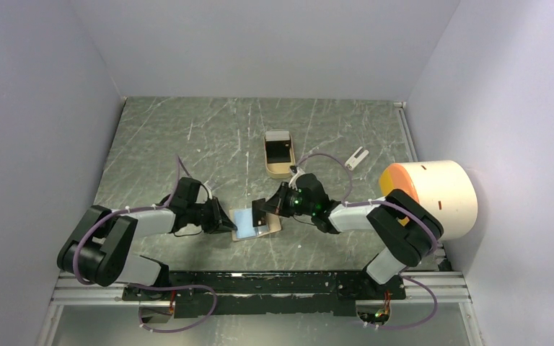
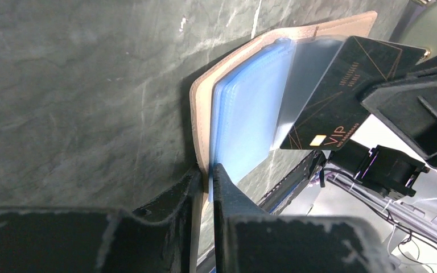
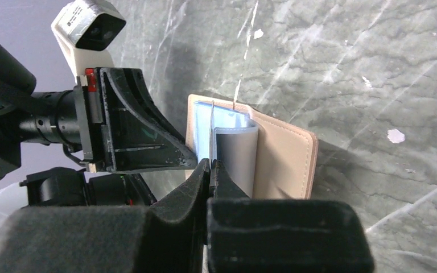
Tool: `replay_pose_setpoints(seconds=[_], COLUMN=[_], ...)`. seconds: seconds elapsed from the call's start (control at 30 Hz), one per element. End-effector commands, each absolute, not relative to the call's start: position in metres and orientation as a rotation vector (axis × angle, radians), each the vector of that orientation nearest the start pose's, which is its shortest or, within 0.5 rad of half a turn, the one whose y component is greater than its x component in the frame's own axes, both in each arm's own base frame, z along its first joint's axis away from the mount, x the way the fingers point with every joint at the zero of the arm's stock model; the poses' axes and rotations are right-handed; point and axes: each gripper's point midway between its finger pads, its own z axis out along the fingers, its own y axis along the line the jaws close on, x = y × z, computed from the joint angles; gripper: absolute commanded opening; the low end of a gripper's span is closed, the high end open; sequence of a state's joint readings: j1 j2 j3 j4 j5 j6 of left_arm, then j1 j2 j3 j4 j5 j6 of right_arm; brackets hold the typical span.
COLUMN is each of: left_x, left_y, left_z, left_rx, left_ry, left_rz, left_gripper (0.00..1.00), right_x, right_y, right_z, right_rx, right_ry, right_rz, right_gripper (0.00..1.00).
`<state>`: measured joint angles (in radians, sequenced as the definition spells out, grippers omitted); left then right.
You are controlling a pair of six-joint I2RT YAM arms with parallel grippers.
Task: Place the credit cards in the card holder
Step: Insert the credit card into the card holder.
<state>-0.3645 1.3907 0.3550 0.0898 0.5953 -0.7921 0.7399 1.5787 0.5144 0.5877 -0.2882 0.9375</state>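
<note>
**Q:** Where is the card holder?

**A:** The small tan-brown folding card holder (image 2: pixel 200 114) lies open on your green-grey marbled table (image 1: pixel 187 144), just ahead of both arms. Its shiny bluish sleeves face up. Your left gripper (image 2: pixel 207 170) has its jaws narrowed onto the holder's edge. A strip of blue sleeve shows between the fingers.

**Q:** And the card?

**A:** Your right gripper (image 3: pixel 211 166) has its jaws pressed together on one end of a black credit card (image 2: pixel 347 85) with gold lines and the letters "VIP". The card's other end looks sharp and uncovered, in front of a clear sleeve of the holder. From your right wrist the card shows only edge-on, as a thin line.

**Q:** What else is on the table?

**A:** Beyond the holder sits an oblong tan tray (image 1: pixel 278 174) with rounded ends. A dark shape and a pale one lie inside it, too small to tell apart clearly. To its right is a small white object (image 1: pixel 358 156), too small to make out. A large cream cylinder (image 1: pixel 443 198) with an orange face stands at the right side, partly hidden by your right arm.
</note>
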Motion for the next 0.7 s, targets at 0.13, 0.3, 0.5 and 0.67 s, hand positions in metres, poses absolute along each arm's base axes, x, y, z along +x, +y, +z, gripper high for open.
replay_pose_setpoints(seconds=[0.13,0.3,0.5,0.67], left_x=[0.168,0.167,0.165,0.164], left_y=[-0.204,-0.205,-0.204,-0.203], left_z=[-0.004,-0.007,-0.009,-0.01], left_rx=[-0.238,-0.239,-0.244,-0.243], left_ry=[2.759,2.765,2.771,2.775], left_rz=[-1.163,-1.162,-1.159,-1.151], left_gripper=[0.16,0.16,0.16,0.16], right_x=[0.242,0.242,0.244,0.246], right_y=[0.308,0.303,0.301,0.3], right_z=[0.054,0.049,0.049,0.052], right_rx=[0.052,0.077,0.093,0.096], right_ry=[2.25,2.249,2.23,2.213], right_rz=[1.156,1.136,1.126,1.121], right_gripper=[0.0,0.0,0.0,0.0])
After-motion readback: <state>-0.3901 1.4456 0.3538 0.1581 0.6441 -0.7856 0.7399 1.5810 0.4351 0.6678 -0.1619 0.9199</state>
